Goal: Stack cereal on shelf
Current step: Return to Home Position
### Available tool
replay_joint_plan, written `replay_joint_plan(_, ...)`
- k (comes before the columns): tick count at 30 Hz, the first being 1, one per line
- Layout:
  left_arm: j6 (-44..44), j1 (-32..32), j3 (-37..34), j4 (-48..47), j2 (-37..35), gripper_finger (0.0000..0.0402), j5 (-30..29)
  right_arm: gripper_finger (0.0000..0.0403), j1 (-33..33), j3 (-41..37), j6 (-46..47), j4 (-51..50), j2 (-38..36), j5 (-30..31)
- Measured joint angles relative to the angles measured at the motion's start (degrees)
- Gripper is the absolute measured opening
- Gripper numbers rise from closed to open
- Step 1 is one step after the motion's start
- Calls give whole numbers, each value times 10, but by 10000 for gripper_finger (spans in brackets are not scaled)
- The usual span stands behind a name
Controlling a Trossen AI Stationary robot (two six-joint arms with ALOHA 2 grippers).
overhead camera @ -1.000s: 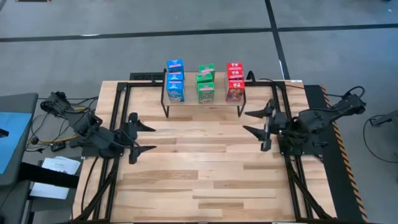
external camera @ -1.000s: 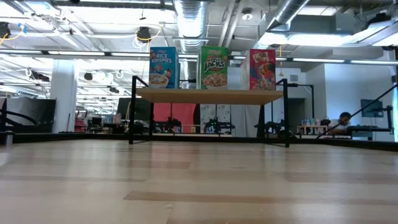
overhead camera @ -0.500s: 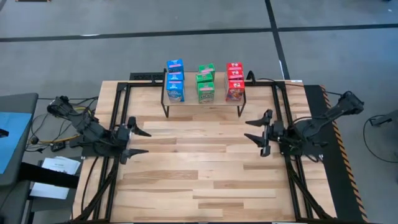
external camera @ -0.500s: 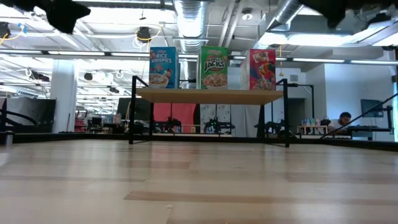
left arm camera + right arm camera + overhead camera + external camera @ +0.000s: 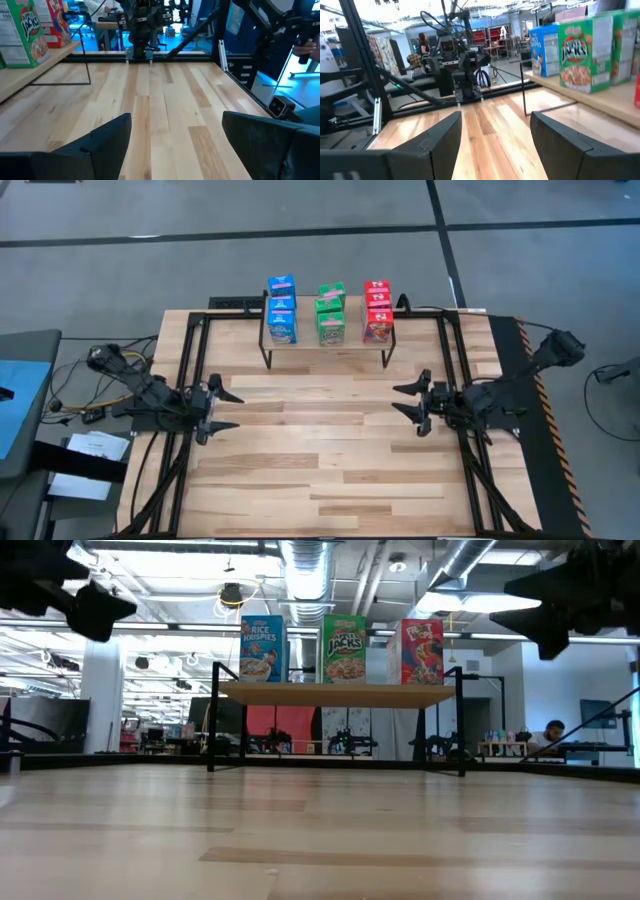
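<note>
The cereal boxes stand upright on the shelf [image 5: 306,340] at the table's far edge, in three rows by colour, one box behind another: blue [image 5: 281,312], green [image 5: 331,315], red [image 5: 377,312]. The low view shows the front blue box [image 5: 262,648], green box [image 5: 344,648] and red box [image 5: 421,651] on the shelf board [image 5: 330,693]. My left gripper [image 5: 233,410] hangs open and level near the table's left edge, pointing across the table. My right gripper [image 5: 398,399] hangs open near the right edge, facing the left one. Nothing is between either pair of fingers [image 5: 100,145] [image 5: 435,142].
Black frame rails [image 5: 190,370] [image 5: 452,360] run along both sides of the wooden tabletop [image 5: 320,450]. The shelf stands on thin black legs [image 5: 212,720]. The broad middle of the tabletop lies between the two grippers. A person sits in the room behind [image 5: 548,735].
Both grippers have come down toward the table, entering the low view from above. The left one has drawn slightly toward the left edge, and the right one has moved toward the near edge. Both wrists have levelled out. The boxes have kept still.
</note>
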Motion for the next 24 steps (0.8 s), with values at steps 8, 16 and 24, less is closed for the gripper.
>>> replay_joint_plan(8,16,0,-50,-1,-52,303,-25,261,0,-22,2,22,0,4)
replay_joint_plan(16,47,1,-61,2,-51,303,-115,261,1,-22,-26,24,-3,17)
replay_joint_plan(24,27,1,-61,1,-50,303,-136,261,24,-22,-141,23,-84,74)
